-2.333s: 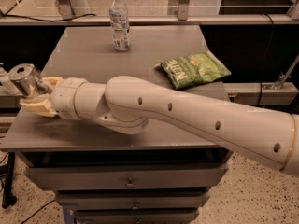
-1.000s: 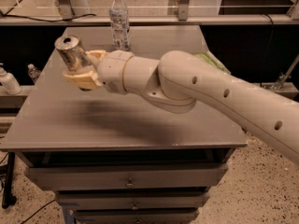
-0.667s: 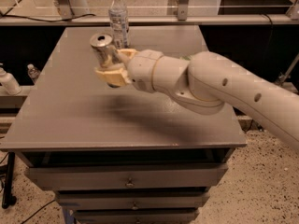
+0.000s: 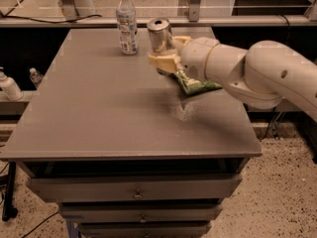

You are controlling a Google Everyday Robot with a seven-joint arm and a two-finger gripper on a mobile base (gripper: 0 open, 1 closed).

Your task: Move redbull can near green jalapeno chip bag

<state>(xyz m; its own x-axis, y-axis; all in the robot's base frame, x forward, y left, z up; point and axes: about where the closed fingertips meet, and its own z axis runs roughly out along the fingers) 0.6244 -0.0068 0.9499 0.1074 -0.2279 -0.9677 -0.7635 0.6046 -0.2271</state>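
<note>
My gripper (image 4: 163, 51) is shut on the redbull can (image 4: 159, 33), a slim silver can with a pull-tab top, and holds it upright above the back middle of the grey table (image 4: 99, 113). The cream fingers (image 4: 166, 62) clasp the can's lower body. The green jalapeno chip bag (image 4: 195, 85) lies on the table just right of and below the can; my white arm (image 4: 257, 73) hides most of it, and only its lower left corner shows.
A clear plastic bottle (image 4: 127, 23) with a white cap stands at the table's back, left of the can. Drawers (image 4: 136, 192) sit below the table's front edge. A white bottle (image 4: 7, 86) stands off the table at far left.
My gripper has carried the can from the table's left edge rightward and toward the back, to a spot beside the chip bag. The arm now covers most of the bag.
</note>
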